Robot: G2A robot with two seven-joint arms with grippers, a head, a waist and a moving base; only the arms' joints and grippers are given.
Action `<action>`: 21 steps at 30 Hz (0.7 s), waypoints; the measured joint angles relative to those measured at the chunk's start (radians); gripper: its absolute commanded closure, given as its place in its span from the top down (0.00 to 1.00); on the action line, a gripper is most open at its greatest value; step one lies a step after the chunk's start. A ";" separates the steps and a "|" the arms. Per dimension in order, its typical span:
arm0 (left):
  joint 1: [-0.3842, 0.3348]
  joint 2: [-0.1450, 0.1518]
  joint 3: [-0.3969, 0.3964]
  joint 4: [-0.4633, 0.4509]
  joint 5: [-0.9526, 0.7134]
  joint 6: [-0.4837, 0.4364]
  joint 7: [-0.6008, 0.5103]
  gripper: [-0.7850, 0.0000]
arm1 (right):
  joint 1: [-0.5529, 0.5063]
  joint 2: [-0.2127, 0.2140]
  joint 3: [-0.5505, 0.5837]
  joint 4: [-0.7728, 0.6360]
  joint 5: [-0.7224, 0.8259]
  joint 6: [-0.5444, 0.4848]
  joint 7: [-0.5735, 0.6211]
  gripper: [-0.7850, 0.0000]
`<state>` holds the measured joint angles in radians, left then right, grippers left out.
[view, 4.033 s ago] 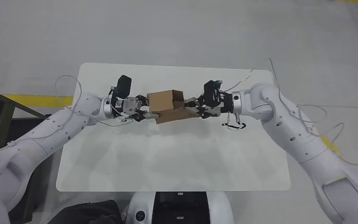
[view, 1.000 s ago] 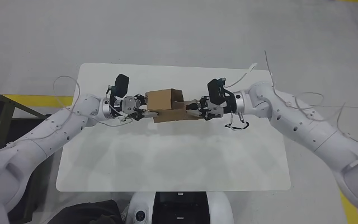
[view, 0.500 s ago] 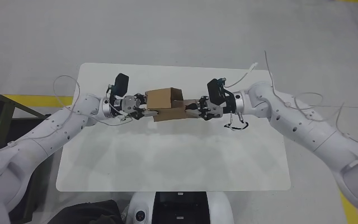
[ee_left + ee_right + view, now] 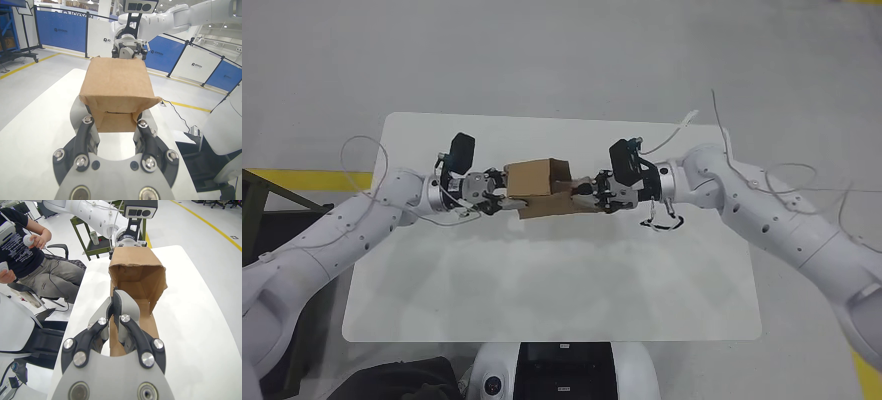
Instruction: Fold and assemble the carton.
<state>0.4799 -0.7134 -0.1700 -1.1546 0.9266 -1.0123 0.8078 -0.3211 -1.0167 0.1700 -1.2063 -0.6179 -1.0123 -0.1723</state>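
A brown carton [image 4: 540, 185] is held on its side in the air above mid-table, between both arms, its tube squared up. My left gripper [image 4: 504, 200] has the carton's [image 4: 116, 83] closed end between its widely spread fingers [image 4: 83, 117], which touch both sides; one flap hangs down over that end. My right gripper [image 4: 587, 192] is at the open end, shut on the edge of a side wall [image 4: 113, 289]. A long bottom flap [image 4: 132, 332] runs flat under that gripper [image 4: 113, 303]. The carton's inside [image 4: 138, 283] is empty.
The white table [image 4: 542, 290] has free room in front of the carton and behind it. A small black cable loop [image 4: 662, 222] lies under the right arm's wrist. A green cart [image 4: 90, 243] stands off the table's left end.
The right gripper has edged slightly toward the carton. The left gripper and the carton have hardly moved.
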 measured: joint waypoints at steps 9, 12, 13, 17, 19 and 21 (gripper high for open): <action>0.010 0.005 0.000 -0.024 0.013 0.000 0.000 0.33 | 0.006 -0.019 0.000 0.014 0.008 0.000 0.018 0.00; 0.011 0.007 0.000 -0.028 0.012 0.000 0.000 0.33 | 0.008 -0.026 0.000 0.019 0.011 0.000 0.024 0.00; 0.011 0.008 0.000 -0.029 0.011 0.000 0.000 0.33 | 0.009 -0.029 0.000 0.019 0.012 0.000 0.027 0.00; 0.010 0.009 0.000 -0.033 0.008 0.000 0.000 0.33 | 0.010 -0.037 0.000 0.013 0.012 0.000 0.035 0.00; 0.009 0.009 0.000 -0.036 0.007 0.000 0.000 0.32 | 0.010 -0.043 0.000 0.007 0.012 0.000 0.043 0.00; 0.007 0.009 0.000 -0.038 0.007 0.000 0.000 0.31 | 0.009 -0.049 0.000 0.003 0.014 0.000 0.051 0.00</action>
<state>0.4872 -0.7044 -0.1700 -1.1931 0.9332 -1.0123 0.8078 -0.3123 -1.0658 0.1700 -1.2032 -0.6038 -1.0123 -0.1218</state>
